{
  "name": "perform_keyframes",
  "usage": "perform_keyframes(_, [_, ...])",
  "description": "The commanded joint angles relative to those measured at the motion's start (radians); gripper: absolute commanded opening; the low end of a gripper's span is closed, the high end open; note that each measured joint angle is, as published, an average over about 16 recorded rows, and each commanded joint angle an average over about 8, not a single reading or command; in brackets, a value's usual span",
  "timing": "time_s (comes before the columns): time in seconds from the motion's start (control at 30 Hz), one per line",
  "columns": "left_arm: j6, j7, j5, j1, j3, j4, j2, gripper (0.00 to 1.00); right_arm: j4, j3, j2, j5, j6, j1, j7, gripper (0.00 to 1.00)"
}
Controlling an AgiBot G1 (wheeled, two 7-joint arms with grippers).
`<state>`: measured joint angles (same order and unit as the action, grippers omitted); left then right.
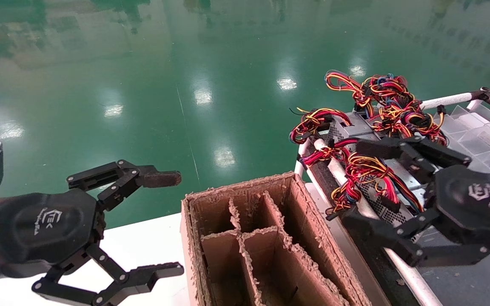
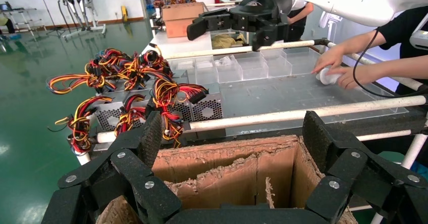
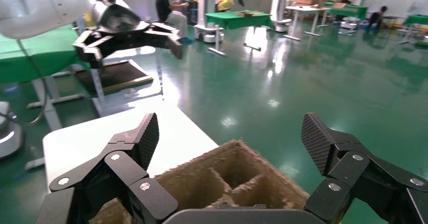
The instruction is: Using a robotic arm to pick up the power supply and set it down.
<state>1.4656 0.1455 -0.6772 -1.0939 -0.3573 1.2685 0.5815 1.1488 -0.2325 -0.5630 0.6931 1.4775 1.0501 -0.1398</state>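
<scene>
Grey power supplies lie side by side on a rack at the right. The nearest power supply (image 1: 377,199) (image 2: 207,107) shows a perforated face and a bundle of red, yellow and black wires (image 1: 357,170). My right gripper (image 1: 355,182) (image 3: 231,135) hovers above it, open, with nothing between its fingers. In the left wrist view the right gripper (image 2: 229,21) hangs well above the rack. My left gripper (image 1: 166,225) (image 2: 234,133) stands open and empty left of the cardboard box.
A brown cardboard box with dividers (image 1: 270,238) (image 2: 227,168) (image 3: 227,178) stands on the white table (image 1: 143,242) between the grippers. White rack tubes (image 2: 303,115) run along the rack's edge. Clear plastic trays (image 2: 252,65) sit behind. A person's hands (image 2: 338,67) rest on the rack.
</scene>
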Motion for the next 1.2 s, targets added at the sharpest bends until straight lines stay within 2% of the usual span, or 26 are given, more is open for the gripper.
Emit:
perform_keyframes(0.03, [0.000, 0.000, 0.000, 0.000, 0.000, 0.000, 0.000, 1.00, 0.016, -0.006, -0.006, 0.005, 0.002, 0.003, -0.006, 1.00])
perform_keyframes(0.6, [0.000, 0.000, 0.000, 0.000, 0.000, 0.000, 0.000, 1.00, 0.142, -0.049, -0.050, 0.039, 0.019, 0.025, -0.050, 1.00])
perform_keyframes(1.2, [0.000, 0.000, 0.000, 0.000, 0.000, 0.000, 0.000, 1.00, 0.141, -0.050, -0.050, 0.041, 0.019, 0.026, -0.050, 1.00])
